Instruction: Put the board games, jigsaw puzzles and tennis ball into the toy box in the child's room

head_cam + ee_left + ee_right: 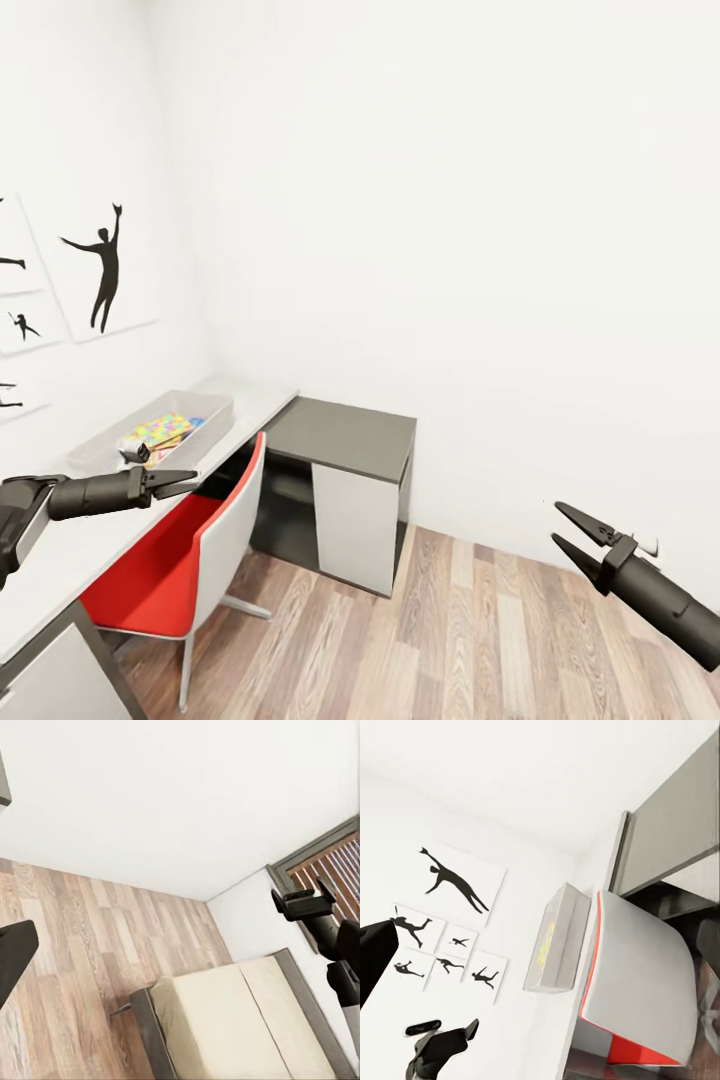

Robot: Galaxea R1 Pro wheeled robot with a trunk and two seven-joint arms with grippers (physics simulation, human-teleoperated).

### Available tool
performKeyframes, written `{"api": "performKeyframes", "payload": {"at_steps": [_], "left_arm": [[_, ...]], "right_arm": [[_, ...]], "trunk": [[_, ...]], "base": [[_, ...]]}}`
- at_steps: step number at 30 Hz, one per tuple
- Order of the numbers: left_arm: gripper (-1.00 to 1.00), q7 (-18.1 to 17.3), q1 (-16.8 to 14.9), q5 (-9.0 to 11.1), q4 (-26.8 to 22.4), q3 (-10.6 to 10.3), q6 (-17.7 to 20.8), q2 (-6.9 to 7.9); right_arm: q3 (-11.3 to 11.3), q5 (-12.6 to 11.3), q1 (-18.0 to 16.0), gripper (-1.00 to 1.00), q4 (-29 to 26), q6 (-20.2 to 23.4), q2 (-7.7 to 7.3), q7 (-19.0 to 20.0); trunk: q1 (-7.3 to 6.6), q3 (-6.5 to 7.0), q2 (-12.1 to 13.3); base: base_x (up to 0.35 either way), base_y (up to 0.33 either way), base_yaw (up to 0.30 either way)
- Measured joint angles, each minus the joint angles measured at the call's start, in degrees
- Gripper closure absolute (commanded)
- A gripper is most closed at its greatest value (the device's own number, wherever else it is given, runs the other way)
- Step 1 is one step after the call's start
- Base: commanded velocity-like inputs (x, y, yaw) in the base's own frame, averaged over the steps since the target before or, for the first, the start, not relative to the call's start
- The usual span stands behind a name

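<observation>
Toy box [150, 432] sits on the long pale table [70, 545] against the left wall, a see-through grey bin with a multicoloured jigsaw puzzle [160, 429] lying inside. Just before it hangs the left gripper [170, 483], jaws wide open and empty; the right gripper [580, 531] is parted, holding nothing, over the wood floor [470, 640]. A red-and-white chair [190, 560] stands under the table. The left wrist view adds the beige bed [240, 1020] and a window [330, 870].
</observation>
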Motion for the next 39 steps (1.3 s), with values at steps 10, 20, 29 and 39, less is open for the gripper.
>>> {"api": "performKeyframes", "payload": {"at_steps": [10, 20, 29, 39], "left_arm": [[-1.0, 0.0, 0.0, 0.0, 0.0, 0.0, 0.0, 0.01], [-1.0, 0.0, 0.0, 0.0, 0.0, 0.0, 0.0, 0.02], [-1.0, 0.0, 0.0, 0.0, 0.0, 0.0, 0.0, 0.0], [-1.0, 0.0, 0.0, 0.0, 0.0, 0.0, 0.0, -0.06]], "right_arm": [[0.0, 0.0, 0.0, -1.0, 0.3, 0.0, 0.0, 0.0], [0.1, 0.0, 0.0, -1.0, 0.7, 0.0, 0.0, 0.0], [0.1, 0.0, 0.0, -1.0, 0.7, 0.0, 0.0, 0.0], [0.1, 0.0, 0.0, -1.0, 0.7, 0.0, 0.0, 0.0]], "trunk": [[0.0, 0.0, 0.0], [0.0, 0.0, 0.0], [0.0, 0.0, 0.0], [0.0, 0.0, 0.0]], "base": [[0.0, 0.0, -0.28], [0.0, 0.0, -0.28], [-0.012, 0.007, -0.28], [-0.041, 0.036, -0.28]]}}
